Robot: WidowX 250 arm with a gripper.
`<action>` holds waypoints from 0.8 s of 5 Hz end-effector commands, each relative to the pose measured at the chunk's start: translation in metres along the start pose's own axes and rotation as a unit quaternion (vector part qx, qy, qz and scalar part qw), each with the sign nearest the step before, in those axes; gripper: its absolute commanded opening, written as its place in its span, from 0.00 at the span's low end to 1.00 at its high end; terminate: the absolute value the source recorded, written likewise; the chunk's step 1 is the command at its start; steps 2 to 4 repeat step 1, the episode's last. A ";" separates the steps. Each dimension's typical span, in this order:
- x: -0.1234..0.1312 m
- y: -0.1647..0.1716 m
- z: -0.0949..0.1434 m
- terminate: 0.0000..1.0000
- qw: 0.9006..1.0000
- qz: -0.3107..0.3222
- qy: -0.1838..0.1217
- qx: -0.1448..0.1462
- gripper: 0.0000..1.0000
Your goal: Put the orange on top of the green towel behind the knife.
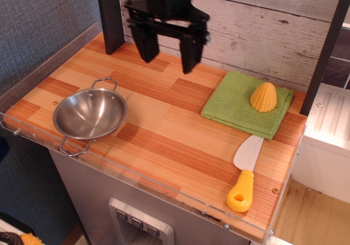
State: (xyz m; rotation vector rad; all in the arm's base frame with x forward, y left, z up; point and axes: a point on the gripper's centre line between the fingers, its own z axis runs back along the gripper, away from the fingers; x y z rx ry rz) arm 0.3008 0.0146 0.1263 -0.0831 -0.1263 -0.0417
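The orange [263,97], a small yellow-orange bumpy dome, stands on the far right part of the green towel [235,105]. The towel lies flat at the back right of the wooden table. The knife [245,171], white blade and yellow handle, lies in front of the towel near the table's front right edge. My gripper [167,56] hangs open and empty above the back middle of the table, well left of the towel and the orange.
A steel bowl with two handles [90,114] sits at the left front. A dark post [109,15] stands at the back left and a plank wall [262,21] runs behind the table. A clear rim [136,182] edges the table's front.
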 end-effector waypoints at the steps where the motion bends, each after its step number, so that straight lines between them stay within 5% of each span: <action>1: -0.008 -0.002 0.013 1.00 1.000 -0.002 -0.024 0.003 1.00; 4: -0.008 -0.002 0.013 1.00 1.000 -0.002 -0.024 0.003 1.00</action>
